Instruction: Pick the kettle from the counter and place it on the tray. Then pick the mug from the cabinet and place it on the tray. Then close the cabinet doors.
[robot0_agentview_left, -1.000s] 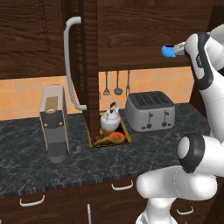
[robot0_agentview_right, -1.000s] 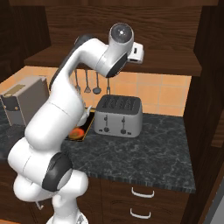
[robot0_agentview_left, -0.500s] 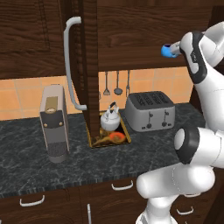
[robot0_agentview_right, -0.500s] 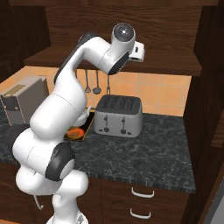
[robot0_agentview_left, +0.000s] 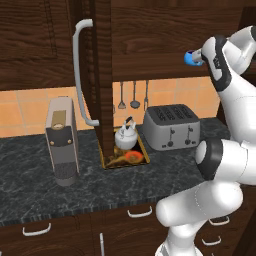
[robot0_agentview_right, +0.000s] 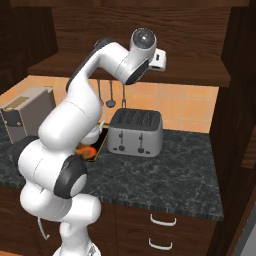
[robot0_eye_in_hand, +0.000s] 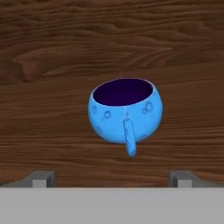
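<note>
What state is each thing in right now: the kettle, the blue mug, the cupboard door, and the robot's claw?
kettle: upright on the tray, already placed.
mug: upright on the cabinet shelf, empty, handle toward the camera, not yet gripped.
cabinet door: swung open, edge-on.
gripper: open, facing the mug, holding nothing.
toaster: on the counter, slots empty.
</note>
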